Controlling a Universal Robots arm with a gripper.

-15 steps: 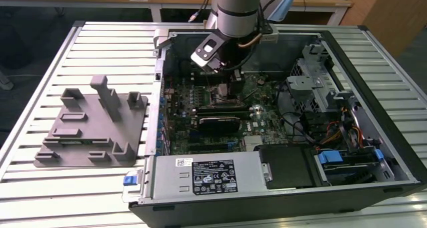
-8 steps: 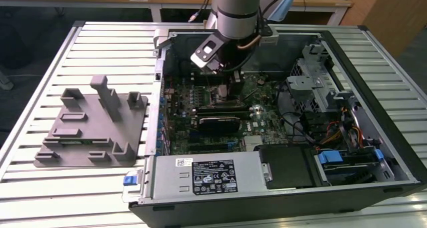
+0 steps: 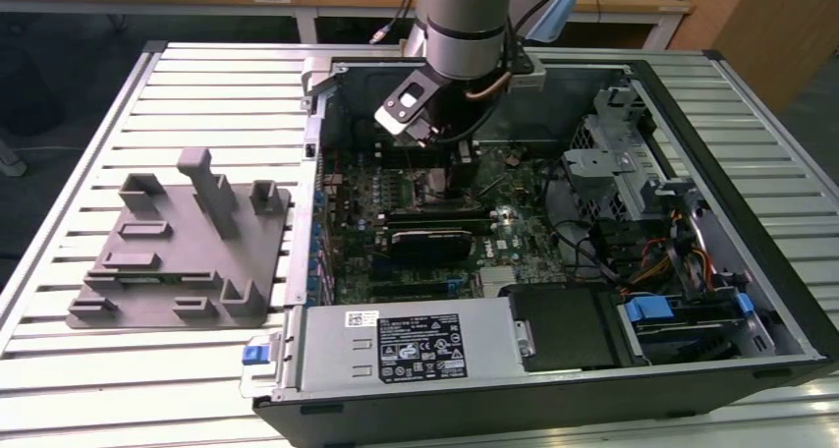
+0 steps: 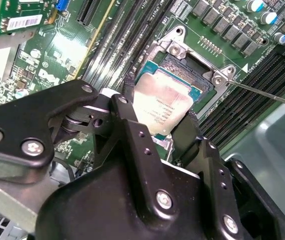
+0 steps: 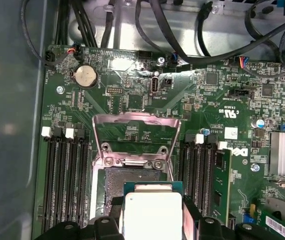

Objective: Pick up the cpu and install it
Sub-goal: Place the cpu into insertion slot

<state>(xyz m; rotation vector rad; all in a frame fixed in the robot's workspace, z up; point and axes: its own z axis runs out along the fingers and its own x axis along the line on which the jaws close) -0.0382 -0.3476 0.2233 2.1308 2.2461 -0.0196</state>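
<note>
Gripper (image 4: 158,112) is pinching the cpu (image 4: 165,97) by 2 opposite edges, 1 black finger on each side, and you can see that in both wrist views. The silver top faces up with the thin green rim showing around it. In the second wrist view the chip sits tilted right over the black socket (image 4: 195,67). One end is down near the socket and the other is a bit higher, so it doesn't look seated flat. Can't tell if the low end is actually touching the socket.

In the first wrist view the cpu (image 5: 152,212) sits between the fingers (image 5: 190,215), just beside the open part of the socket (image 5: 127,180). The metal load frame (image 5: 135,132) is flipped up and open beyond it. Memory slots (image 5: 65,185) run along both sides of the socket, and a coin battery (image 5: 85,76) sits further up the motherboard (image 5: 207,105).

From the exterior view, the arm (image 3: 459,35) reaches straight down into the open computer case (image 3: 551,414), which lies on its side on a slatted metal table (image 3: 236,84). The grey tray (image 3: 171,261) with upright pegs sits on the table to the exterior view's left of the case, well apart from the gripper.
</note>
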